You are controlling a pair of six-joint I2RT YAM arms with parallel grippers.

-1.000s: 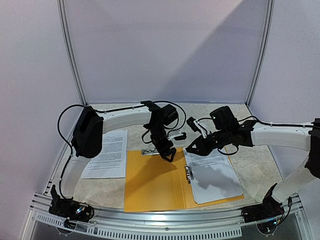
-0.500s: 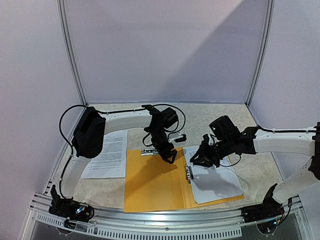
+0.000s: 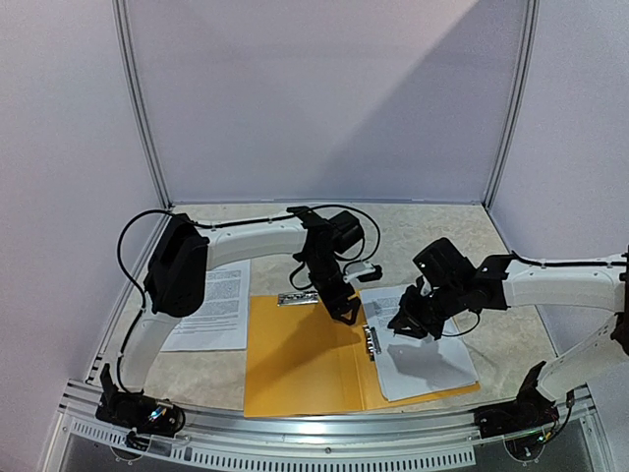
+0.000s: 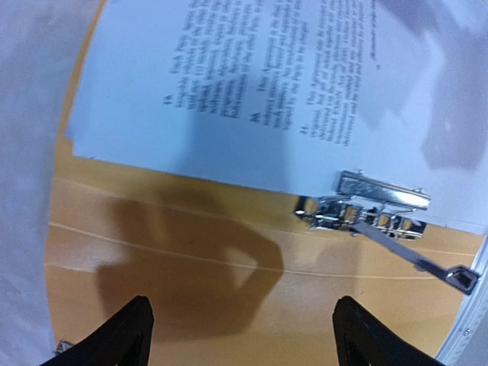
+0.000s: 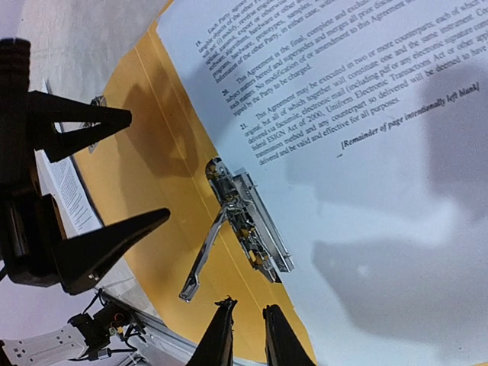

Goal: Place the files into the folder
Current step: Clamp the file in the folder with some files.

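Lower centre, on desk (image 3: 511, 315): folder (image 3: 295, 354) spread open, sheet (image 3: 423, 349) on its right half by the clip (image 3: 370, 341); second sheet (image 3: 211, 305) flat at left. Over right half, right pincer (image 3: 401, 325) tilted down-left, nearly clenched, empty. Behind, left pincer (image 3: 344, 313) pointing down, spread wide, empty.

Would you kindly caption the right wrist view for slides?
Right gripper hovers near metal clip in orange folder, beside printed sheet.
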